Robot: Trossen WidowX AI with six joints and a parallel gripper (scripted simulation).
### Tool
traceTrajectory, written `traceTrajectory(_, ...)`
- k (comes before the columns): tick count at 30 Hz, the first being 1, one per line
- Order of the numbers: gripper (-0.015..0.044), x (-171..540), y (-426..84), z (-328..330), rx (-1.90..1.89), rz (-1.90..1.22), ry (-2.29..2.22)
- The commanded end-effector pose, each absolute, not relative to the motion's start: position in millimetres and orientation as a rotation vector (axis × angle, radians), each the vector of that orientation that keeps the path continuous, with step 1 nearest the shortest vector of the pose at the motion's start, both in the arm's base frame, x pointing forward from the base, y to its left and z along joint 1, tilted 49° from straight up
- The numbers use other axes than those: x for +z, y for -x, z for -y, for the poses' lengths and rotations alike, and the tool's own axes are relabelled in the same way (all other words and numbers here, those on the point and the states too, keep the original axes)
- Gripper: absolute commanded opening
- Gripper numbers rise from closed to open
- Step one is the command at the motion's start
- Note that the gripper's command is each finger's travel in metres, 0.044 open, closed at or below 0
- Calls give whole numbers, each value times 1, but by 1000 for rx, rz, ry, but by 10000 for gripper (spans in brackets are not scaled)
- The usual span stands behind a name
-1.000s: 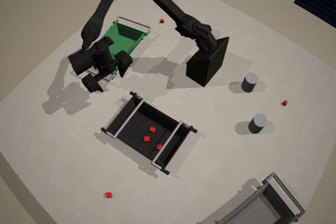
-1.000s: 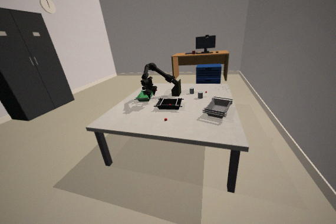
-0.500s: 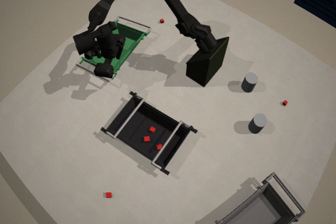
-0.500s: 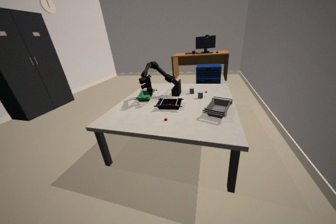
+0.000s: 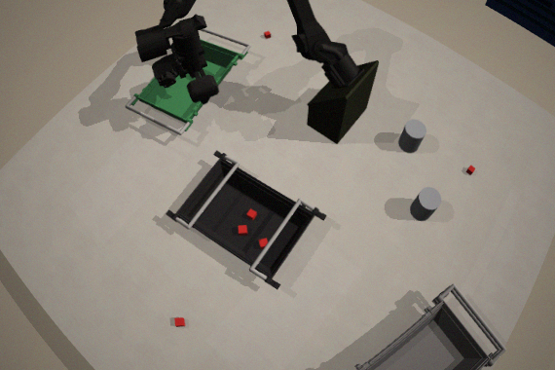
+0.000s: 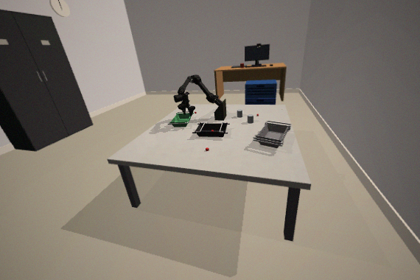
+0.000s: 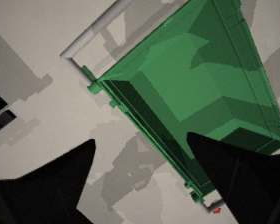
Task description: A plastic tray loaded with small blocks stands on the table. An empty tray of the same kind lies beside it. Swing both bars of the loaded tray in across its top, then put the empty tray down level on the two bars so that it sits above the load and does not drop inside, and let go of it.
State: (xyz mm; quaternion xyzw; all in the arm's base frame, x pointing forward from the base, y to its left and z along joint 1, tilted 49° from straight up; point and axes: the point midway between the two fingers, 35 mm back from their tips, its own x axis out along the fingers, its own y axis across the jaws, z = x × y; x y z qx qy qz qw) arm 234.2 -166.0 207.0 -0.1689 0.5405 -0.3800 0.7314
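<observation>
The loaded black tray [image 5: 219, 213] [image 6: 206, 134] stands mid-table. Its left bar [image 5: 213, 196] and right bar [image 5: 276, 236] lie across its top. Three red blocks [image 5: 251, 213] show inside it. The empty green tray [image 5: 170, 95] [image 7: 171, 75] [image 6: 180, 121] stands upright behind and left of it; its near bar [image 5: 155, 119] and far bar [image 5: 226, 38] are swung out past its ends. My gripper [image 5: 186, 85] [image 7: 142, 139] [image 6: 187, 112] is open and empty above the green tray. In the wrist view one long wall of that tray runs between the two fingertips, some way below them.
A grey tray [image 5: 419, 348] [image 6: 273, 134] stands at the right. Two grey cylinders [image 5: 415, 129] [image 5: 429, 199] stand right of the dark arm base [image 5: 341, 104]. Loose red blocks [image 5: 179, 321] [image 5: 267, 34] [image 5: 470, 169] lie around the table.
</observation>
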Motion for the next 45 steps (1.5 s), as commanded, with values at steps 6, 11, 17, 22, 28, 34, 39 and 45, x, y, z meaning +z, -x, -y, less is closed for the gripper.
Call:
traceTrajectory(6,440,212,-181,174,-441,-1449,905)
traceTrajectory(11,440,212,-181,174,-441,-1449,905)
traceTrajectory(17,440,212,-181,174,-441,-1449,905)
traceTrajectory(22,440,210,-183,177,-441,-1449,903)
traceTrajectory(28,440,197,-189,192,-441,-1450,899)
traceTrajectory(34,440,182,-193,209,-443,-1449,898)
traceTrajectory(39,440,169,-194,224,-446,-1448,901)
traceTrajectory(45,440,157,-194,240,-451,-1446,908)
